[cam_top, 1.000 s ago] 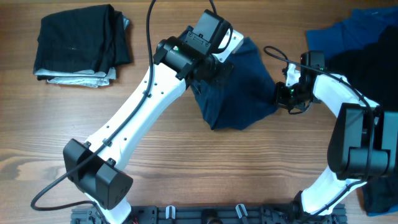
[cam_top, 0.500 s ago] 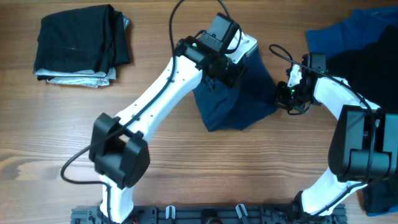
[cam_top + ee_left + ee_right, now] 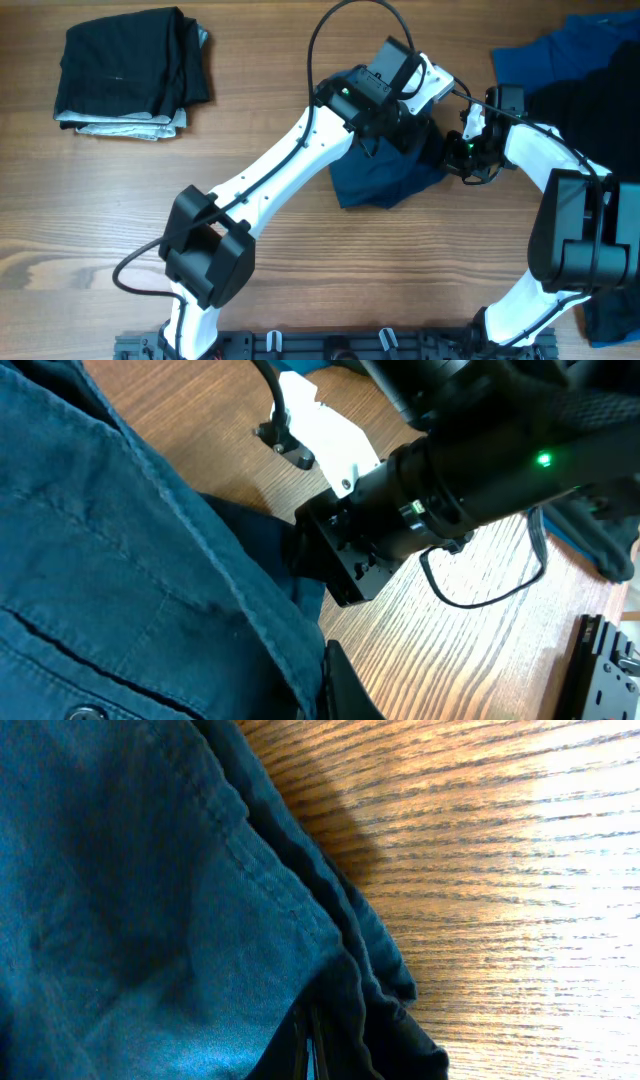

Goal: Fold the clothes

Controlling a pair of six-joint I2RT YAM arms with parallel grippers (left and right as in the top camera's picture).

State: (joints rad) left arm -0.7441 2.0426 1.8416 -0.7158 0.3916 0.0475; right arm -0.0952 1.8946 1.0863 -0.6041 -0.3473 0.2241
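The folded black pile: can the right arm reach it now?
Probably not. The right gripper is shut on the navy shorts, the folded black pile lies far across the table, and the left arm stretches between.

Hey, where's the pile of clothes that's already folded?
In the overhead view, the folded pile sits at the far left of the table, well apart from the navy shorts lying centre-right.
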